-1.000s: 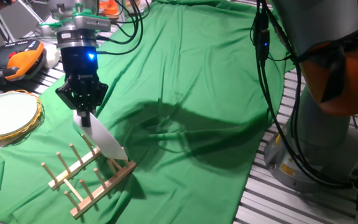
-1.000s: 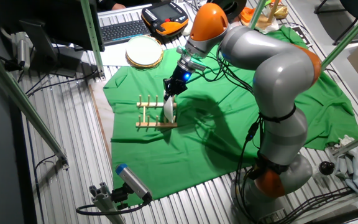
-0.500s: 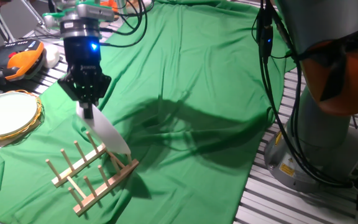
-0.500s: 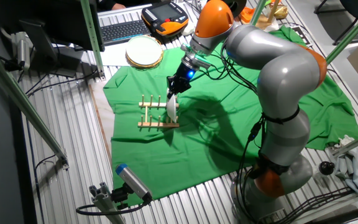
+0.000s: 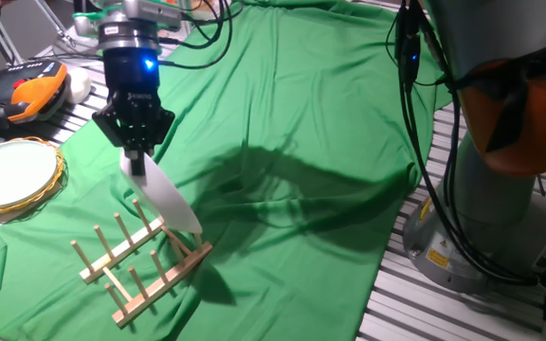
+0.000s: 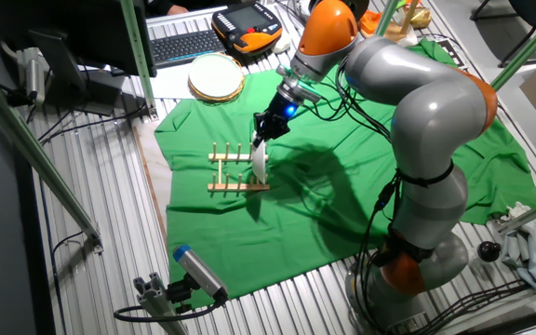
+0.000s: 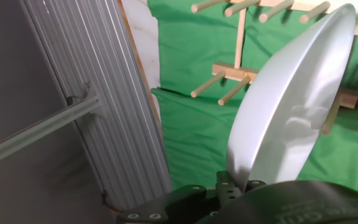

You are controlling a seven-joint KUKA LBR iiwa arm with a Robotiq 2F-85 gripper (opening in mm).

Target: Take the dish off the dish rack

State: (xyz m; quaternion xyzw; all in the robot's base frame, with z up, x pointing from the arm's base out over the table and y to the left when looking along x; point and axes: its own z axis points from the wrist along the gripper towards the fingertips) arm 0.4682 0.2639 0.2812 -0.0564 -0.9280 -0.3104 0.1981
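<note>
My gripper (image 5: 137, 163) is shut on the upper rim of the dish (image 5: 167, 203), a plain white glossy plate held on edge and tilted. The dish's lower edge is still down among the pegs at the right end of the light-wood dish rack (image 5: 131, 270); I cannot tell if it touches the rail. In the other fixed view the gripper (image 6: 261, 140) holds the dish (image 6: 260, 162) over the rack (image 6: 234, 173). In the hand view the dish (image 7: 291, 106) fills the right side, with the rack's pegs (image 7: 238, 62) behind it.
A white plate with a golden woven rim (image 5: 12, 175) lies at the left on the green cloth (image 5: 301, 114). An orange teach pendant (image 5: 28, 93) and a keyboard (image 6: 184, 45) lie beyond it. The arm's base (image 5: 500, 218) stands at the right. A slatted metal table edge (image 7: 123, 124) shows.
My gripper has risen and moved a little away from the rack, drawing the dish upward. The rack has shifted slightly with it.
</note>
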